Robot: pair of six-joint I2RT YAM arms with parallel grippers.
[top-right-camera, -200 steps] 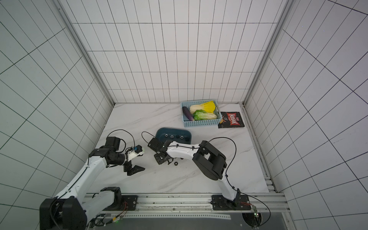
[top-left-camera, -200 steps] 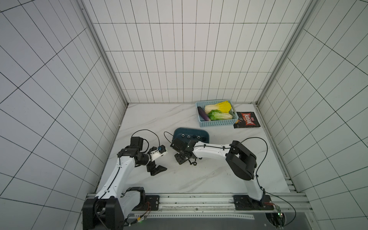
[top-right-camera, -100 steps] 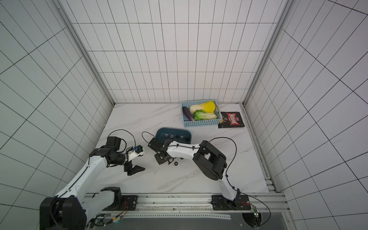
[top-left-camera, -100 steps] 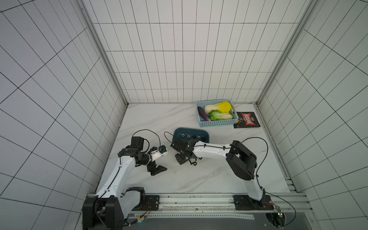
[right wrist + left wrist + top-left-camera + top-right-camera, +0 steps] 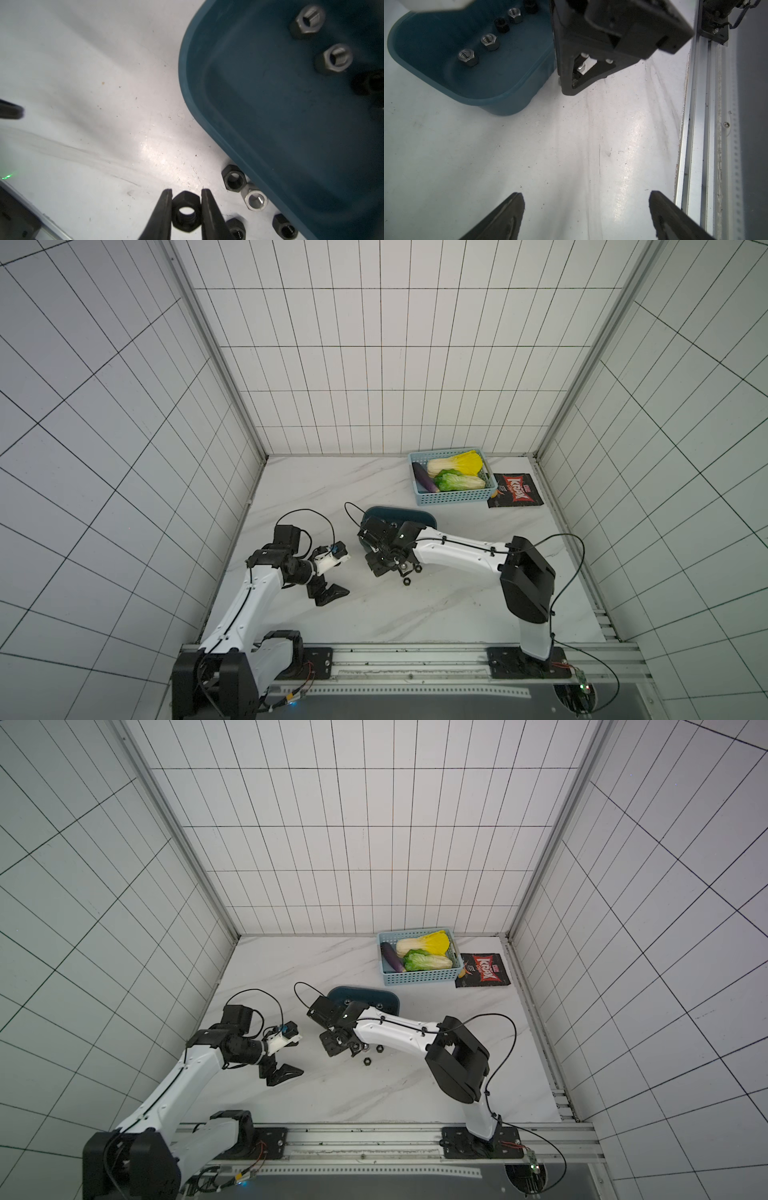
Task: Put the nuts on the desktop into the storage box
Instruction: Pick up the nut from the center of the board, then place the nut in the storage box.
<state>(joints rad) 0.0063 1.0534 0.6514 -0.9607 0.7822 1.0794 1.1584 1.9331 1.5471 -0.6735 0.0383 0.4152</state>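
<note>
Left gripper (image 5: 585,195) hangs wide open and empty over the desktop (image 5: 104,104), clear of the work. To its right, the right gripper (image 5: 186,190) pinches a black nut (image 5: 185,225) above the desktop, likely to lift it into the storage box (image 5: 270,124) just beside it, where several nuts (image 5: 308,21) already lie.

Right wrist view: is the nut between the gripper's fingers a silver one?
No, the right gripper holds a black nut; a silver nut lies loose nearby.

R tool (image 5: 186,191) pinches black nut (image 5: 186,200) nr storage box (image 5: 270,124); 4 more nuts (image 5: 233,179) loose on desktop (image 5: 83,93).
</note>
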